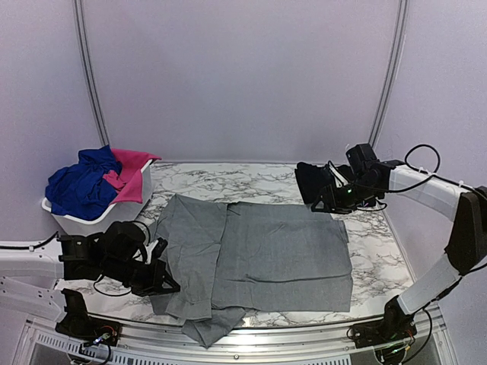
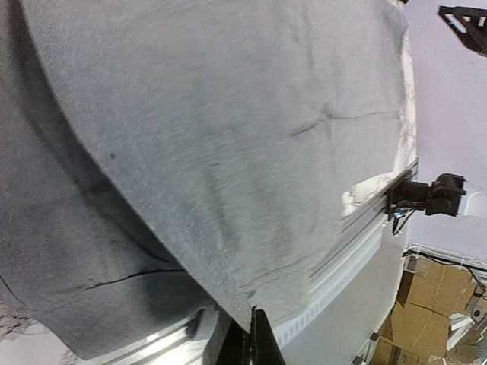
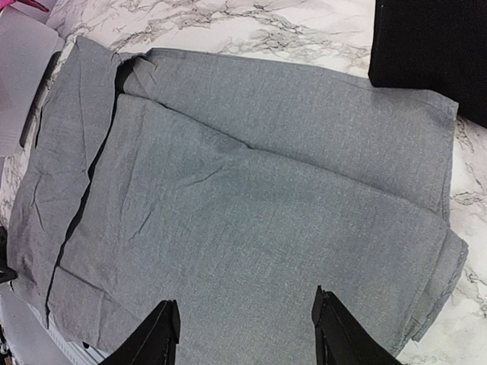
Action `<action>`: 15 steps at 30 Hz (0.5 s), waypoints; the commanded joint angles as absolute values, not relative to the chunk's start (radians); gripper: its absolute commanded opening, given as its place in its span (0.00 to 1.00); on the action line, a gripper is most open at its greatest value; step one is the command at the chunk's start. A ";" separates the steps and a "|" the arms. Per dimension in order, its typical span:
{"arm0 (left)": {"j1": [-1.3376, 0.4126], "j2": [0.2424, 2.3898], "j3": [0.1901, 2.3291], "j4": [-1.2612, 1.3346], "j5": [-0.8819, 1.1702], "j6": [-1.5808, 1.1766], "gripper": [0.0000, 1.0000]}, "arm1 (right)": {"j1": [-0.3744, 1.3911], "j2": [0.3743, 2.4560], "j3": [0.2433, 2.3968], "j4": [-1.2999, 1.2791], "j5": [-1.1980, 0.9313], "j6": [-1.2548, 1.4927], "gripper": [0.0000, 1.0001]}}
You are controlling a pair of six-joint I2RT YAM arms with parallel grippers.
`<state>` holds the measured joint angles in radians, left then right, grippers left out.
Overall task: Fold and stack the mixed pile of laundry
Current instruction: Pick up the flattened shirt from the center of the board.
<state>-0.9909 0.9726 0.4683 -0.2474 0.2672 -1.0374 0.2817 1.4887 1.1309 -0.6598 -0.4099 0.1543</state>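
The grey woven garment [image 1: 274,258] lies spread at the centre of the white marble-patterned desk [image 1: 380,255], its left part folded over. At lower left, the left gripper [image 1: 158,277] has its fingers [image 2: 255,334] together, pinched on that fold's edge. At upper right, the right gripper [image 3: 243,300] hovers with fingers apart and empty, beside a black cloth [image 1: 308,182]. A royal blue piece [image 1: 80,186] and a hot-pink piece [image 1: 133,171] fill the white plastic basket [image 1: 72,222] at upper left.

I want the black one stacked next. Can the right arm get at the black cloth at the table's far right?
Probably yes. The right gripper hangs open over the spread grey cloth, and the black cloth lies by that cloth's far right corner, uncovered, nothing between.
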 commanded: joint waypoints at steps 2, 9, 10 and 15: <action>-0.991 1.056 0.724 -0.318 0.268 -0.902 0.00 | 0.280 1.500 1.162 -0.676 -0.399 0.140 0.56; -0.750 1.376 1.239 -0.439 0.292 -0.631 0.00 | 0.267 1.476 1.149 -0.681 -0.392 0.145 0.56; -0.684 1.444 1.346 -0.440 0.295 -0.590 0.00 | 0.265 1.470 1.146 -0.681 -0.393 0.146 0.56; -0.458 1.943 2.077 -0.475 0.322 -0.468 0.00 | 0.259 1.414 1.122 -0.684 -0.386 0.167 0.56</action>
<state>-0.5949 1.6543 1.6474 -0.4412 0.3119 -0.6209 0.2687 1.4834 1.1297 -0.6712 -0.3988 0.1535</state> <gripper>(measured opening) 0.006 0.556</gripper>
